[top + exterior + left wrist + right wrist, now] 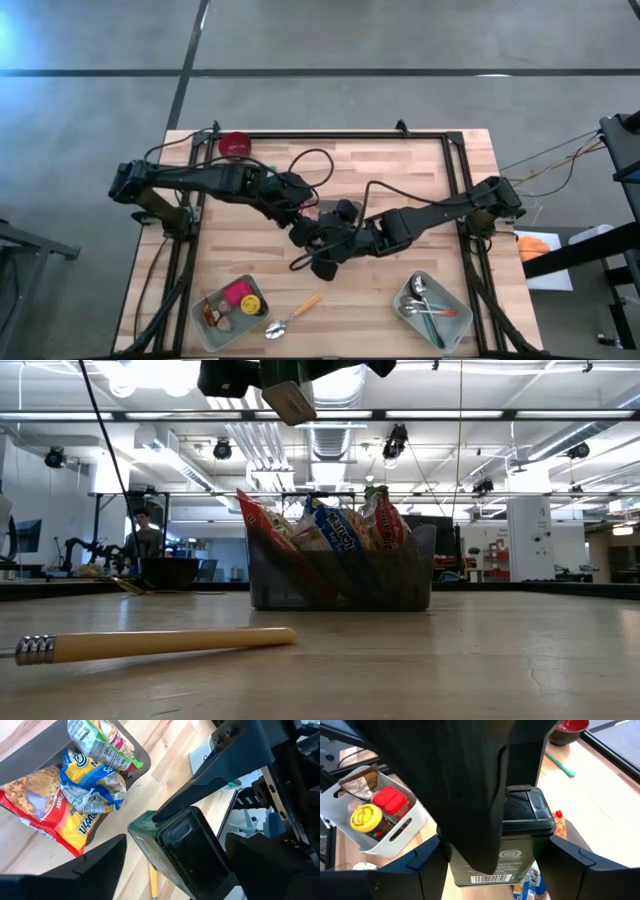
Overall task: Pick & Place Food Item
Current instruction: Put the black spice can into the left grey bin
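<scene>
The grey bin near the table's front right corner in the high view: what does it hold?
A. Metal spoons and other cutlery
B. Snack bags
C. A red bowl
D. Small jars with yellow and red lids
A. In the high view, the grey bin at the front right holds metal spoons and other cutlery; the jars with coloured lids sit in the other grey bin, at the front left.
</scene>
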